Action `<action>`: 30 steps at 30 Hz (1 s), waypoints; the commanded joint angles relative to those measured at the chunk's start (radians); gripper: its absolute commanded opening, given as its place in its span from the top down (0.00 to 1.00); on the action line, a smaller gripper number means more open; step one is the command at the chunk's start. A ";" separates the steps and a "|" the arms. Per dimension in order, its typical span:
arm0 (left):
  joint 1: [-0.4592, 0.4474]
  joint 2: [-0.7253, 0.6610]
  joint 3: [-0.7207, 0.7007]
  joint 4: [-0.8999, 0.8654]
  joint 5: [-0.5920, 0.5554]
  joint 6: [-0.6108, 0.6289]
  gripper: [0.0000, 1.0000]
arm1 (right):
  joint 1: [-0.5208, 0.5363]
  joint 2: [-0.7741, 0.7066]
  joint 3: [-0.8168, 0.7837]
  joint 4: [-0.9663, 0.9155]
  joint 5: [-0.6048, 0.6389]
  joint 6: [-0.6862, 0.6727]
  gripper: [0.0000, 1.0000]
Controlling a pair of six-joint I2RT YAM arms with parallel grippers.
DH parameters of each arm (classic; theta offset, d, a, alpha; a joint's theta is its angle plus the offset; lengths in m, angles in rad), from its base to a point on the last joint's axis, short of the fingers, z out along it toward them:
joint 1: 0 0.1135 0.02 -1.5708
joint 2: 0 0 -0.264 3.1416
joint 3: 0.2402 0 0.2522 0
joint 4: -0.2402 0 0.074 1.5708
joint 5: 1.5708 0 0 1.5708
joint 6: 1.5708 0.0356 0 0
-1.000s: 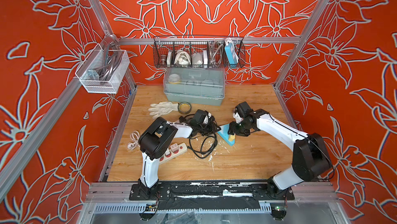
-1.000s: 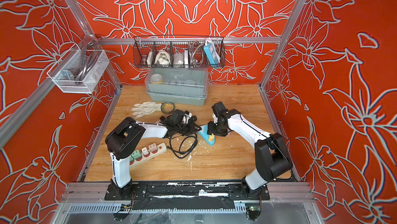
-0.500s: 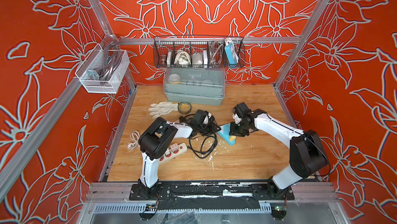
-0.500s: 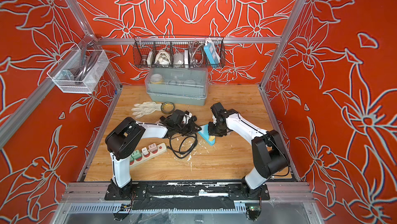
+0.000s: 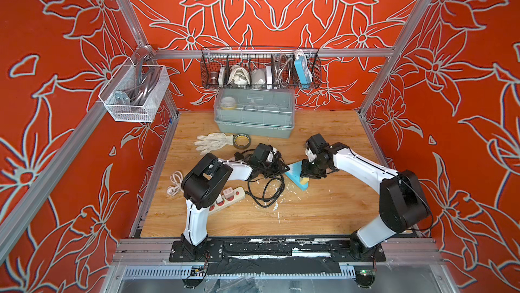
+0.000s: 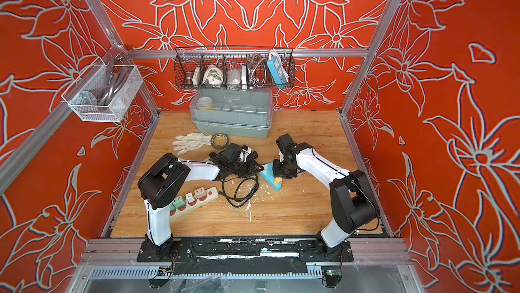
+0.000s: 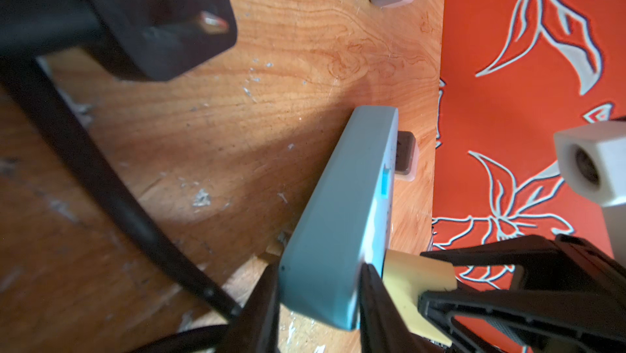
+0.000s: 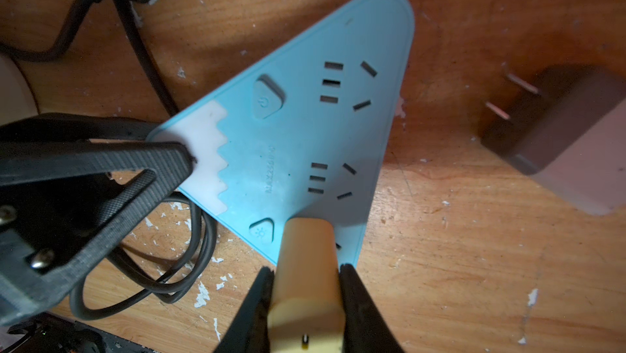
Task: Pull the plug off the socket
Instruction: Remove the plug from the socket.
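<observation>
Plug (image 8: 305,249), pale yellow, is seen seated in an outlet at one corner of the blue triangular socket (image 8: 305,137). The socket rests on the wooden table (image 5: 323,207) near its middle, between the two arms, and is shown in both top views (image 6: 267,173). The plug's body is clamped on both sides by the right end effector (image 8: 306,270), whose jaws are closed on it just above the socket's face. The socket's white-patched corner is pinched across its thickness by the left end effector (image 7: 318,271), so both end effectors are clenched. A black cable (image 5: 264,190) is looped on the table just beside the socket, on the left arm's side. A dark adapter (image 8: 559,131) with two bare prongs is laid near the socket, apart from it. A white power strip (image 6: 194,197) is placed beside the left arm, well apart from the socket.
</observation>
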 commanded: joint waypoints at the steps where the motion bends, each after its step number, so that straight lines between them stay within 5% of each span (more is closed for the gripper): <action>1: -0.005 0.120 -0.059 -0.290 -0.180 0.048 0.76 | 0.005 -0.052 0.053 -0.001 -0.061 -0.004 1.00; 5: -0.011 0.131 -0.058 -0.292 -0.193 0.044 0.76 | 0.028 -0.054 0.070 0.029 -0.146 -0.068 1.00; 10: -0.013 0.135 -0.059 -0.315 -0.223 0.045 0.76 | 0.018 -0.041 0.157 -0.156 0.061 -0.081 1.00; 14: -0.014 0.143 -0.061 -0.318 -0.232 0.042 0.76 | 0.008 -0.080 0.113 -0.124 0.126 0.016 1.00; 23: -0.020 0.132 -0.065 -0.307 -0.217 0.029 0.77 | 0.109 0.082 0.159 -0.089 0.029 0.024 1.00; 30: -0.030 0.163 -0.066 -0.318 -0.239 0.030 0.77 | 0.095 0.023 0.268 -0.167 0.085 0.059 1.00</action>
